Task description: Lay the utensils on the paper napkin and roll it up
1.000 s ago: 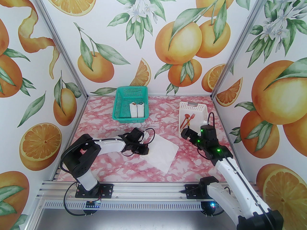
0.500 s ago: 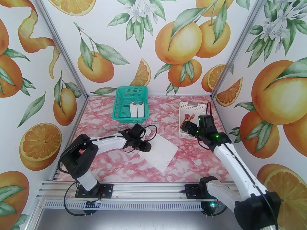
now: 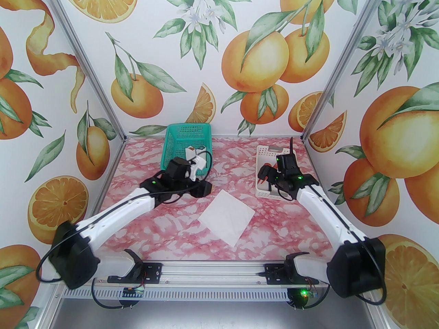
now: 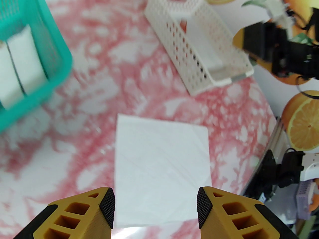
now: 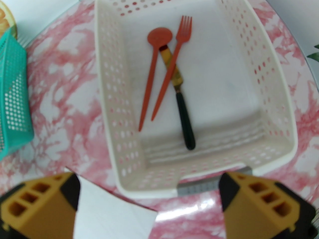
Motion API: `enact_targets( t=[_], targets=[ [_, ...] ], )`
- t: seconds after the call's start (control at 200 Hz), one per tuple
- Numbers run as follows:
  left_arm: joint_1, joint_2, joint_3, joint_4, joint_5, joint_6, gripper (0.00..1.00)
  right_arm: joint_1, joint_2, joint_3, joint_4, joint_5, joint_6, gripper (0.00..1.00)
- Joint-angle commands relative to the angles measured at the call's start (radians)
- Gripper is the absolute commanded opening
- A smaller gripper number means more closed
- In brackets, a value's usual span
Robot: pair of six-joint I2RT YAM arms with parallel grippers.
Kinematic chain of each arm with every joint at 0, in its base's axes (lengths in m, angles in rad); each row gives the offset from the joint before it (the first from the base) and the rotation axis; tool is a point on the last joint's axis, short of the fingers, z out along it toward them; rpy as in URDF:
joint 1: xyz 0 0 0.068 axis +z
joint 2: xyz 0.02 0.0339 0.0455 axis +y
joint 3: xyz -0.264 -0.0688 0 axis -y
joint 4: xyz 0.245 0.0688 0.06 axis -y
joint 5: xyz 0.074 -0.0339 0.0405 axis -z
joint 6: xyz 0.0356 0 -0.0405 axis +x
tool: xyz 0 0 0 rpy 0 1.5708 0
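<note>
**Right jaws:** spread wide, empty, hovering by the near end of white basket (image 5: pixel 107 83).
- Ahead of them, on the basket floor: orange spoon (image 5: pixel 150 81), orange fork (image 5: pixel 180 43), dark-handled knife (image 5: pixel 185 123). The fork lies across the knife, the spoon just beside the fork.
- Hazard: a pinch on one piece likely drags or lifts a neighbour. Slim pieces lying flat may slip off the pads (image 5: pixel 71 190). Wide jaws may knock a basket wall and shove it along the desk (image 5: pixel 62 83).

**Left jaws:** parted, empty, above paper napkin (image 4: pixel 159 168), which lies flat on the desk below and ahead.
- Hazard: the thin sheet may crease or skid if brushed
</note>
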Motion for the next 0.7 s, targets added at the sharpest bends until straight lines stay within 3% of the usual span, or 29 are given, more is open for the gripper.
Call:
enact_targets(
  t=[0.0,0.28,0.455,0.695],
  targets=[
    [0.028,-0.086,0.046,-0.022,-0.082,0.102,0.71,-0.02,0.058,0.034,0.057,-0.001,0.015,0.93],
    [0.05,-0.161,0.09,0.029,-0.179,0.296,0.95,-0.075,0.184,0.094,0.063,-0.012,0.001,0.86],
    [0.051,-0.205,0.038,0.167,-0.176,0.447,0.99,-0.099,0.261,0.121,0.08,-0.031,0.007,0.79],
    [0.051,-0.265,-0.204,0.486,-0.138,0.568,1.0,-0.127,0.374,0.169,0.11,-0.059,0.035,0.67]
  ],
)
